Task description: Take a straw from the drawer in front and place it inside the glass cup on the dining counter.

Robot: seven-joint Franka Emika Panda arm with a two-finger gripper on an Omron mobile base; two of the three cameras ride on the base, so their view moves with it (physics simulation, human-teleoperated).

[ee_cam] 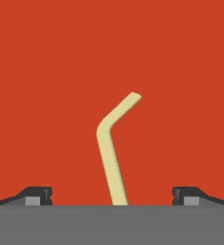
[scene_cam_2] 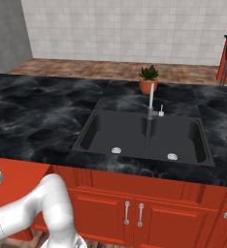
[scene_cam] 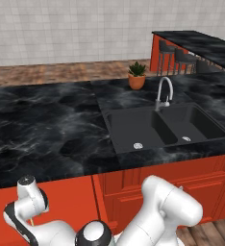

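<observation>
The straw (ee_cam: pixel 111 158), pale yellow-tan with a bent tip, lies flat on the red floor of the drawer (ee_cam: pixel 51 72). My gripper (ee_cam: pixel 111 194) is open right above it, one dark fingertip (ee_cam: pixel 37 194) far out on each side of the straw's long end and neither touching it. From the left base view, my arm bends down at the lower left into the open drawer (scene_cam: pixel 66 202), below the black counter's edge. The dining counter (scene_cam: pixel 201 45) stands at the far right, behind the sink counter. The glass cup is out of view.
A black sink counter (scene_cam: pixel 42 125) runs across in front, with a double sink (scene_cam: pixel 157 127), a silver tap (scene_cam: pixel 163 93) and a potted plant (scene_cam: pixel 136 76). Dark stools (scene_cam: pixel 174 55) stand by the dining counter. Red cabinet doors with silver handles (scene_cam_2: pixel 134 213) sit under the sink.
</observation>
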